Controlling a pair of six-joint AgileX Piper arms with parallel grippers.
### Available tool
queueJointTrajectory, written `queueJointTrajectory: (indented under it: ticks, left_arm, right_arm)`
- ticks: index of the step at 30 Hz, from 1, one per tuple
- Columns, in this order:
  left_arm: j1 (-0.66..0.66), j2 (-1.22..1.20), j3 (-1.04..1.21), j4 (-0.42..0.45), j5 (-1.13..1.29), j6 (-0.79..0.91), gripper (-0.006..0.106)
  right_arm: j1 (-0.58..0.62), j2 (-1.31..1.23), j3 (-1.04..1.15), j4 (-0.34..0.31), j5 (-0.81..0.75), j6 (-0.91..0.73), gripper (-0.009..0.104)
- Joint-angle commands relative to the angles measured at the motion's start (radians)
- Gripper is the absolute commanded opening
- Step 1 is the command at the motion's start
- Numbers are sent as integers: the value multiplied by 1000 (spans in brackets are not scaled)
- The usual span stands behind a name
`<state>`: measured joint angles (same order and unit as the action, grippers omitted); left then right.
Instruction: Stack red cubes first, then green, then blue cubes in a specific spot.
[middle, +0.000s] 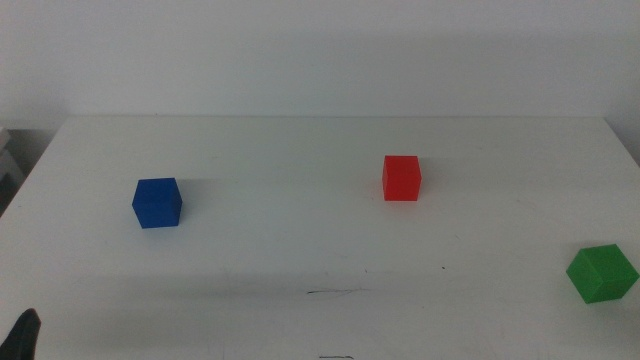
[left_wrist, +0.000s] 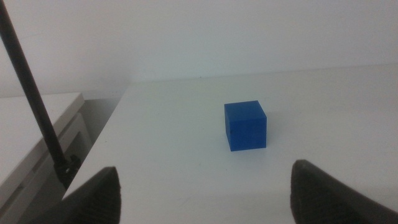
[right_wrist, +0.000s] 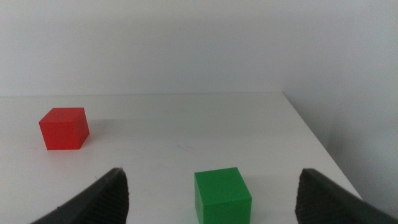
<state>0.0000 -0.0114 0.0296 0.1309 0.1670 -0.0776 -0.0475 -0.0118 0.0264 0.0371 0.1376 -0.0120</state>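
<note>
The red cube (middle: 401, 178) sits on the white table right of centre; it also shows in the right wrist view (right_wrist: 63, 128). The green cube (middle: 602, 273) lies near the table's right edge, just ahead of my open right gripper (right_wrist: 208, 202), as the right wrist view (right_wrist: 222, 195) shows. The blue cube (middle: 157, 203) sits at the left, ahead of my open left gripper (left_wrist: 205, 193), and shows in the left wrist view (left_wrist: 245, 126). A short thin dark line (middle: 336, 292) marks the spot at the front centre. Only a dark tip of the left gripper (middle: 24, 335) shows in the middle view; the right gripper is out of it.
A thin black pole (left_wrist: 34, 93) and a white side surface (left_wrist: 31, 137) stand beyond the table's left edge (left_wrist: 102, 134). The table's right edge (right_wrist: 314, 134) runs close to the green cube. A second faint dark mark (middle: 336, 357) lies at the front edge.
</note>
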Motion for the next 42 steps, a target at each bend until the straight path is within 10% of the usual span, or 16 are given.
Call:
queueJointTrajectory:
  ticks: [1, 21, 42]
  left_arm:
    - [0, -26, -3, -1, -77, -9, 93]
    - [0, -26, -3, -1, -77, -9, 93]
    - [0, -26, -3, -1, -77, -9, 93]
  right_arm:
    - [-8, -9, -22, 5, -72, -12, 94]
    - [6, 680, -707, -1, 291, -9, 94]
    - [378, 1651, -1676, -30, 889, 139, 94]
